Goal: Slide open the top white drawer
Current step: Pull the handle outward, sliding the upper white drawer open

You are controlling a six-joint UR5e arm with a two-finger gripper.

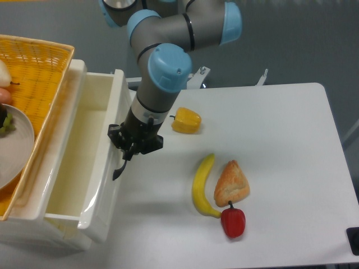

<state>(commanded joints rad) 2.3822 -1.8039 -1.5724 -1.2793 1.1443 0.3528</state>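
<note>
End effector [132, 150] clamped on white drawer rim so pull carries straight outward. Top white drawer [109, 162] at your left, well out from cabinet, interior exposed. Yellow pepper [186, 120], banana [202, 185] lie clear on surface [280, 140].

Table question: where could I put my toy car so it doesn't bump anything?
The table is bare on the right, past the pastry, and along the front edge below the red pepper. It is crowded around the banana, pastry and red pepper.
</note>
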